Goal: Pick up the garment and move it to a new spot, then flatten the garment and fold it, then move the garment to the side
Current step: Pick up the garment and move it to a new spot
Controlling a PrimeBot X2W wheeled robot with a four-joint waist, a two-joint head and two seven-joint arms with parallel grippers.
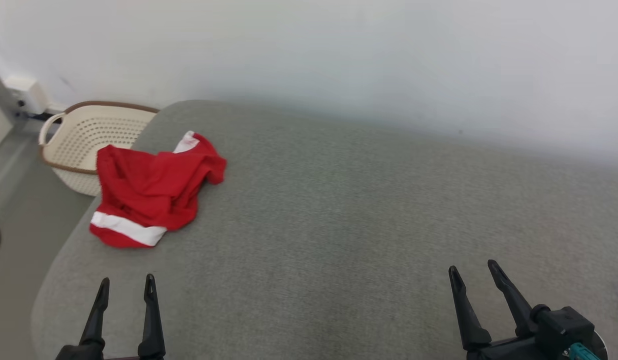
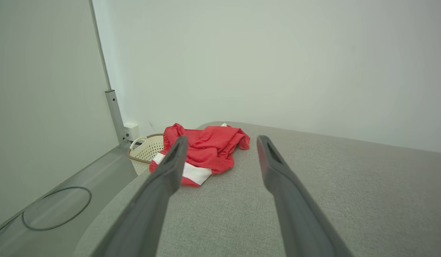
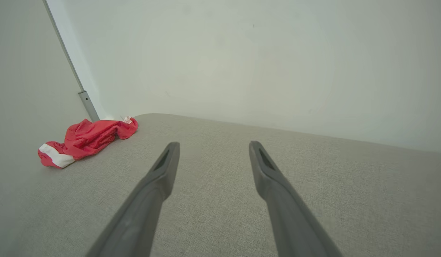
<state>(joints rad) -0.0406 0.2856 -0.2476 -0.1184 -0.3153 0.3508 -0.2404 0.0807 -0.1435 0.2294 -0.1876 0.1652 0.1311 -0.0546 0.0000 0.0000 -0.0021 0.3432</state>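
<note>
A crumpled red garment [image 1: 151,190] with white bands lies at the far left corner of the grey padded table [image 1: 349,210]. The left wrist view has the garment [image 2: 206,150] straight ahead, and the right wrist view has the garment [image 3: 86,139] far to the left. My left gripper [image 1: 127,284] hovers open near the table's front left, well short of the garment, nothing between its fingers. My right gripper [image 1: 473,267] is open and empty at the front right, far from the garment. The same open left gripper [image 2: 222,141] and right gripper [image 3: 213,145] frame bare table.
A cream perforated basket [image 1: 86,137] with a brown rim stands on the floor just beyond the table's left corner, behind the garment. A white wall runs along the table's far side. A dark cable [image 2: 58,208] loops on the grey floor to the left.
</note>
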